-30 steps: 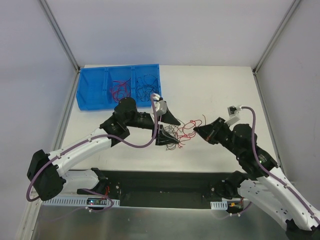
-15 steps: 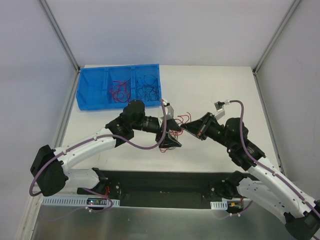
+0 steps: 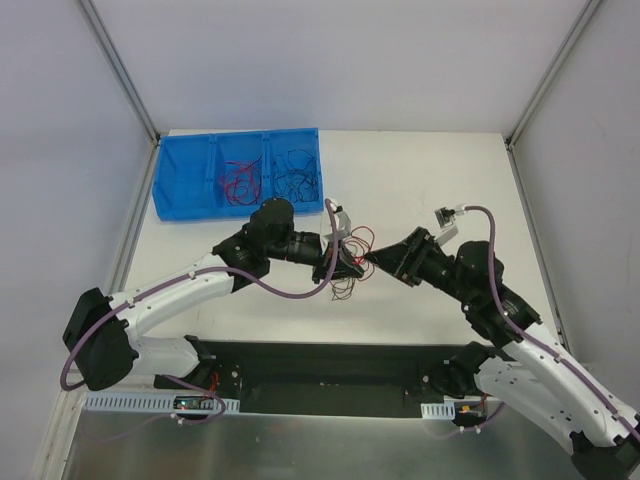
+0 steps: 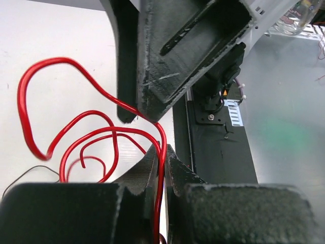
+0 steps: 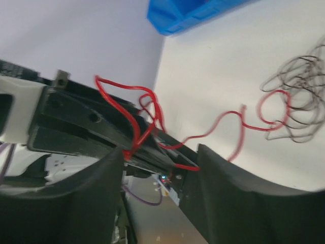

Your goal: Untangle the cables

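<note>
White desk holds thin red and black cables; left fingers clamp one red strand, right fingers apart; tugging could tighten knots.

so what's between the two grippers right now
Red cable. The top view shows its loops in the small gap between the left gripper and the right gripper. The left wrist view shows the left gripper shut on one strand.
</note>
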Robot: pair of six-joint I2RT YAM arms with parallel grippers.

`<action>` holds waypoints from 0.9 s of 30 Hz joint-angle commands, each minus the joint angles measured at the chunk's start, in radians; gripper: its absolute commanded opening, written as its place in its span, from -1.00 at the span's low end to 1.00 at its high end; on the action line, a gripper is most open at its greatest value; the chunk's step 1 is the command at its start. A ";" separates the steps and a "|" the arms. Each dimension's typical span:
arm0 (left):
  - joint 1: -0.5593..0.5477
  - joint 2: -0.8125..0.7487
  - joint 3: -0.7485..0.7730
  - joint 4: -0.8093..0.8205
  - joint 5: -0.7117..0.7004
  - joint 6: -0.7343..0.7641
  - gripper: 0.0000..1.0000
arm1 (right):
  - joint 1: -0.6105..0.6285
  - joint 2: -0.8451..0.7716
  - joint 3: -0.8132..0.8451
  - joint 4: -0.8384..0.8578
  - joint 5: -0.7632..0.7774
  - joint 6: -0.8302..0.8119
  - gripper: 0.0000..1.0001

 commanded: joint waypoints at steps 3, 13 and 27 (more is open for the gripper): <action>-0.007 -0.030 0.031 0.001 -0.050 0.040 -1.00 | 0.005 -0.065 0.197 -0.512 0.266 -0.358 0.59; 0.003 -0.009 0.052 -0.076 -0.219 0.063 -1.00 | 0.005 -0.210 0.118 -0.729 0.503 -0.489 0.96; 0.324 0.004 0.133 -0.102 -0.412 -0.074 -1.00 | 0.002 -0.216 0.000 -0.651 0.538 -0.622 0.96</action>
